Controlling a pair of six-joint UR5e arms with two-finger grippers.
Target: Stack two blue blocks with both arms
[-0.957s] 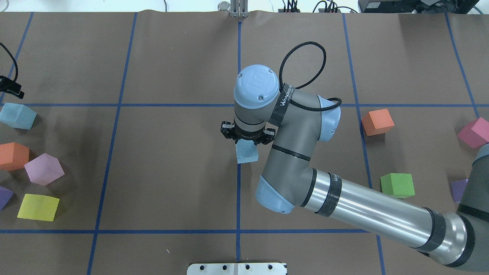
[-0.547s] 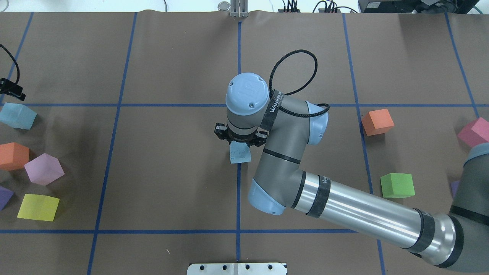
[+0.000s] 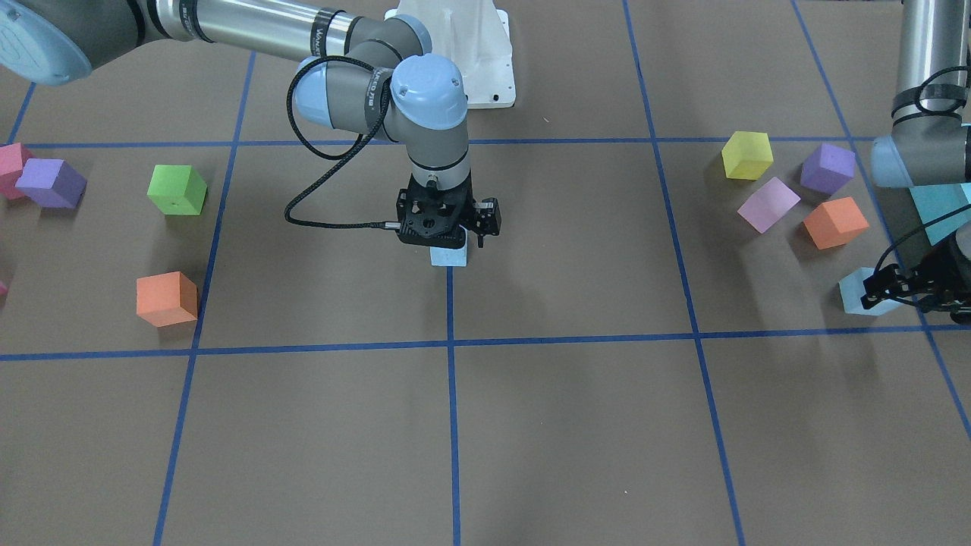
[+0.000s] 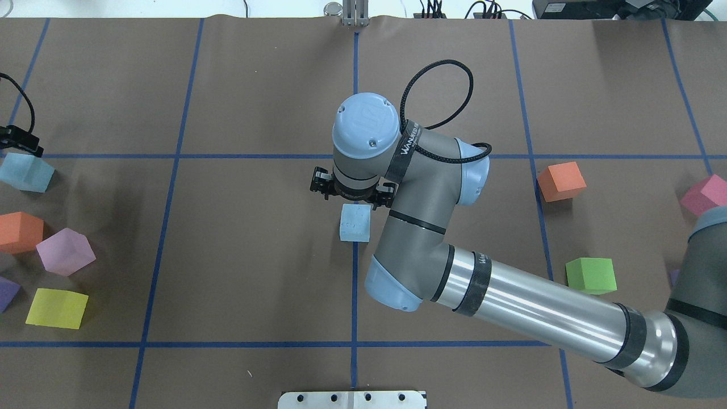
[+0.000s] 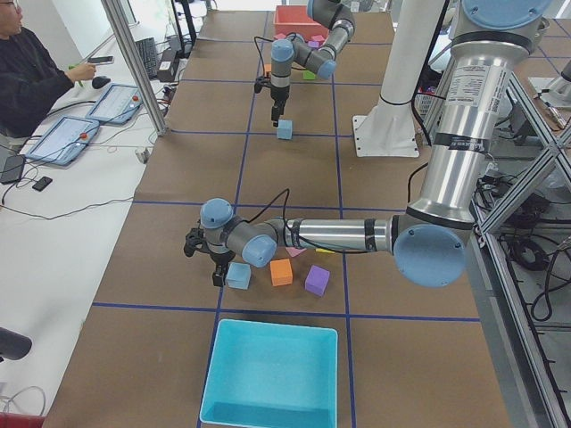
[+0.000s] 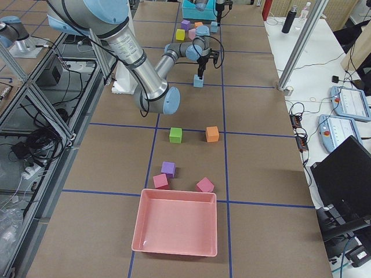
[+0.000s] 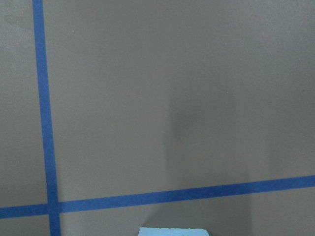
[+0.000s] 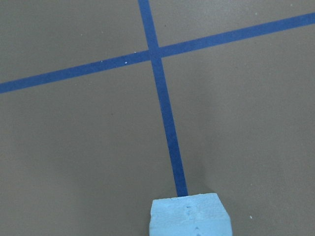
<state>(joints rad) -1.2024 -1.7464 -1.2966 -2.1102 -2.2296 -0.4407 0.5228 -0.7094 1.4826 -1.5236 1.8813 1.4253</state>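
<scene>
Robotics lab: brown-papered table [image 4: 255, 272] gridded with blue tape [image 4: 355, 318], aluminium framing [image 5: 134, 62], teach pendants [image 5: 114, 102], loose cables [image 6: 40, 139], seated operator [image 5: 36, 76].

Resting on the blue-taped table [image 4: 255, 255]: blue block [image 4: 355, 222] at centre; second blue block [image 4: 25, 173], lilac cube [image 4: 65, 251], yellow cube [image 4: 57, 308] at nine o'clock; orange cube [image 4: 561, 181], green cube [image 4: 591, 275] at three o'clock.

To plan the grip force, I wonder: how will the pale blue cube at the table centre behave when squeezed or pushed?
The blue block looks like matte foam with a faintly dented top, so it is probably light, slightly squashy and not slippery. Its flat faces suggest it slides rather than rolls.
</scene>
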